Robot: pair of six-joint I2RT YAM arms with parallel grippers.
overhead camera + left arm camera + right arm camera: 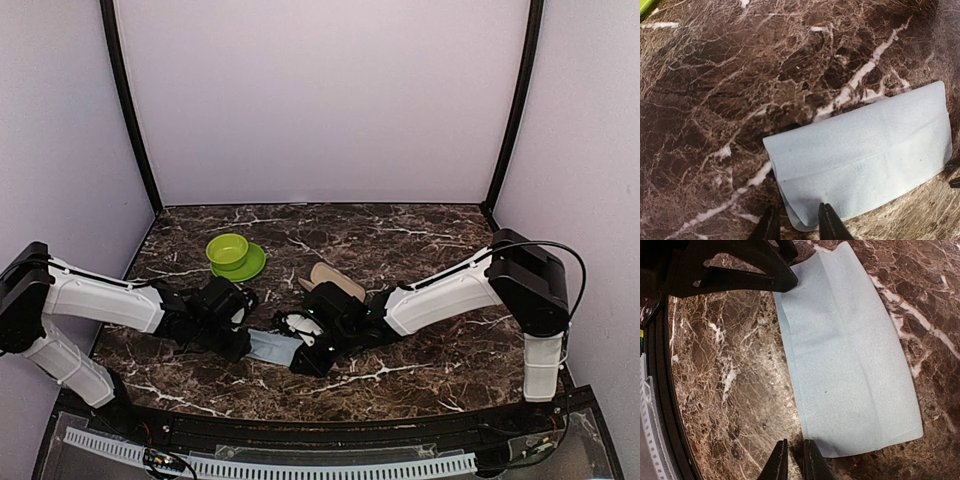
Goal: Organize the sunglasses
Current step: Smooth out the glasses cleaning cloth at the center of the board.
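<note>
Left claw (797,222) sits low on the worktop (420,235), fingers a little spread and astride one corner of a folded pale blue cloth (865,160). Whether the tips nip that corner I cannot tell. Opposite it, the right claw (795,457) meets the cloth's other end with its fingers drawn almost together and one tip touching the hem. I cannot tell if it has a grip there either.

Behind both claws the dark marbled worktop runs widest, mostly bare up to the back wall. In front of them only a narrow strip lies before the black front rim (665,405).

The cloth lies flat between the two claws, its long edges straight and one crease running along its length.

Behind the left claw and well apart from it, a green plate (258,266) carries a green bowl (228,250).

Just behind the right claw a tan case (335,278) shows, partly covered by the arm.

As for the sunglasses, I cannot see them.
</note>
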